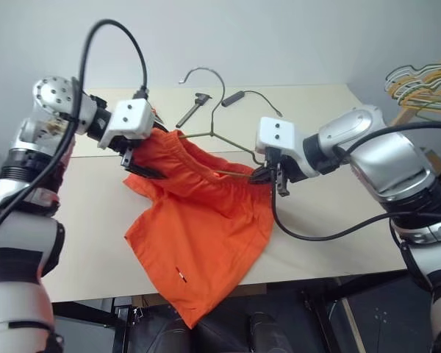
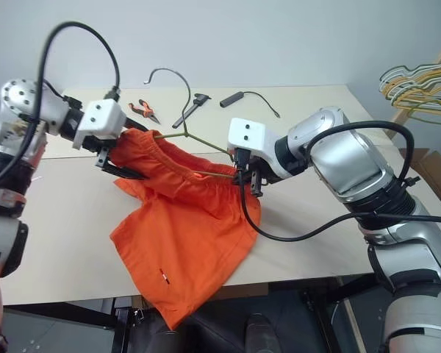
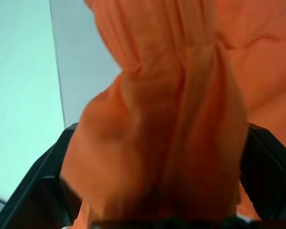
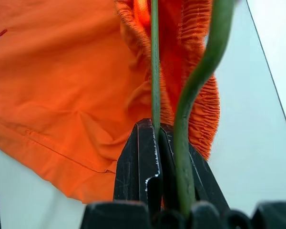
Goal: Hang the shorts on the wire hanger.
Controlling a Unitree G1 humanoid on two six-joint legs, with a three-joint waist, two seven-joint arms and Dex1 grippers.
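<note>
While the right gripper (image 1: 268,175) pinches the wire hanger (image 1: 219,110) at its right-hand corner, fingers closed tight on the thin metal, the hanger stands raised off the table (image 1: 88,220) with its hook curving upward toward the wall. Right wrist view: the wire runs straight up from between the two black fingers (image 4: 138,162), with the gathered elastic waistband just behind it.

Shorts (image 1: 206,235), bright orange, hang partly lifted. Waistband end is up at the hanger; one leg drapes down across the table and over its near edge. The hanger's lower bar appears to pass into the waistband opening; how far it is threaded I cannot tell.

Left gripper (image 1: 143,165) sits at the left end of the waistband. Left wrist view: fingers (image 3: 35,191) spread wide, a thick bunch of orange fabric lying between them. Whether they press on it, cannot tell.

Farther back on the table: red-handled pliers (image 2: 147,110), a dark hand tool (image 1: 192,107), a black cable piece (image 1: 239,96). Off to the right, beyond the table, a bunch of coloured hangers (image 1: 422,84).
</note>
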